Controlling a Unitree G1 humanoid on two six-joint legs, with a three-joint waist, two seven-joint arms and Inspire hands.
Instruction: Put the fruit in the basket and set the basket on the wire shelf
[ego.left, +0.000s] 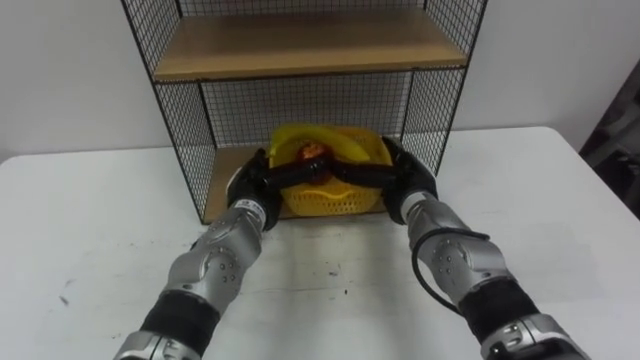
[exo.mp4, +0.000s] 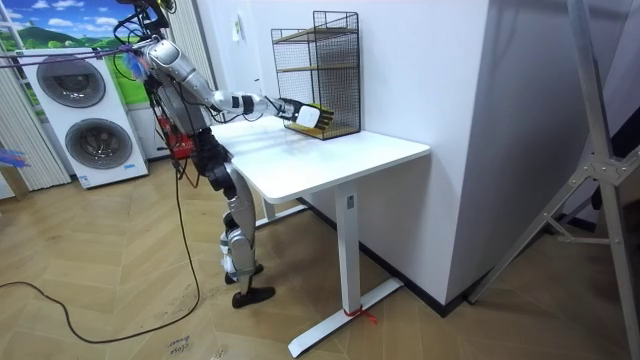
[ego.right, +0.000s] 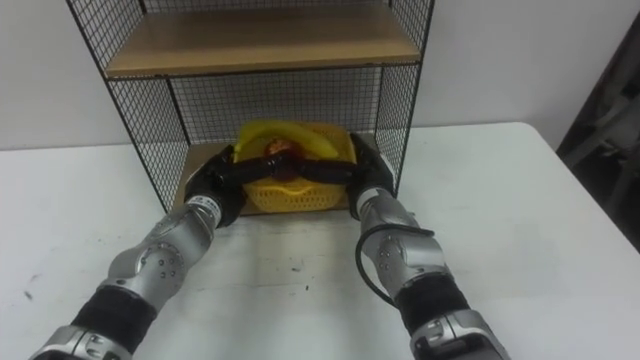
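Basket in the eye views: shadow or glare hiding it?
Left eye view: no glare; the basket sits in shade under the upper board of the wire shelf, fruit readable; left robot hand and right robot hand cover its rim ends. Right eye view: same, table evenly lit. Room view: even light, no glare.

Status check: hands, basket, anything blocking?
Left hand and right hand both open at yellow plastic mesh basket. Basket, yellow banana inside, at front of black wire shelf, lowest tier. Nothing blocking.
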